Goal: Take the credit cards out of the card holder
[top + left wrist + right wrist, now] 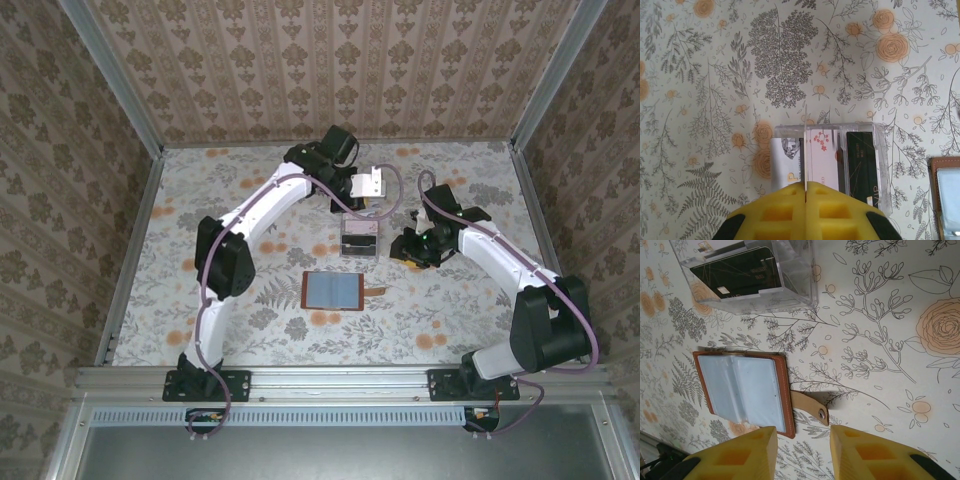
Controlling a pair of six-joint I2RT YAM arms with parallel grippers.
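The card holder [332, 290] is laid open and flat near the middle of the tabletop [200, 200], a little toward the near edge. Its grey-blue inside is turned up, and its small brown strap [810, 407] is stretched out toward the right edge. A clear plastic tray [830, 130] is set just past the holder, toward the far edge, with a small gap left between them.

Three credit cards [822, 155] are seen standing side by side in the tray: a white one, a pink flowery one and a dark green one.

The left gripper [805, 184] is held over the tray, on its far side. Its yellow fingers are pressed together, and a thin card [804, 145] is pinched between them. This card is seen only from its edge, as a fine pale line standing up over the tray. From this wrist, the card holder is seen low at the right, well off to the side of the fingers.

The right gripper [802, 455] is held above the tabletop to the right of the holder. Its fingers are spread apart and nothing is held. From this wrist, the strap is seen just ahead of the gap between the fingers, and the holder is not touched.
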